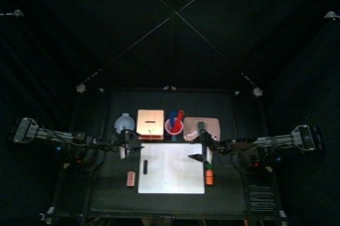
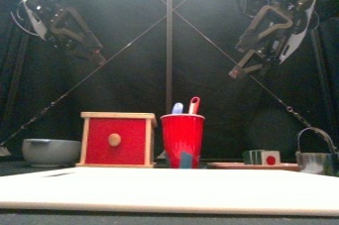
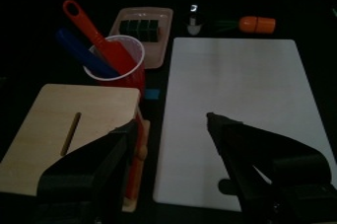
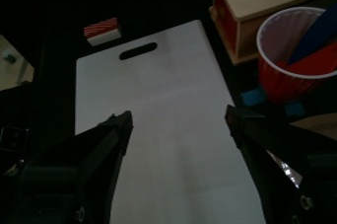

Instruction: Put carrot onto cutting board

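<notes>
The tiny bright orange carrot (image 3: 254,22) lies on the table just beside the large white rectangular cutting board (image 3: 243,110), not on it. Both grippers hover spread apart, holding nothing; nothing is done yet.

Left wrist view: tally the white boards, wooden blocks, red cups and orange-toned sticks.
White boards: 1, the cutting board
Wooden blocks: 1, the tan block
Red cups: 1, the red cup
Orange-toned sticks: 2, the carrot and a reddish stick
Total: 5

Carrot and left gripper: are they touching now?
Apart. The left wrist view shows the left gripper open above the cutting board's near end, the carrot lying beyond its far end.
</notes>
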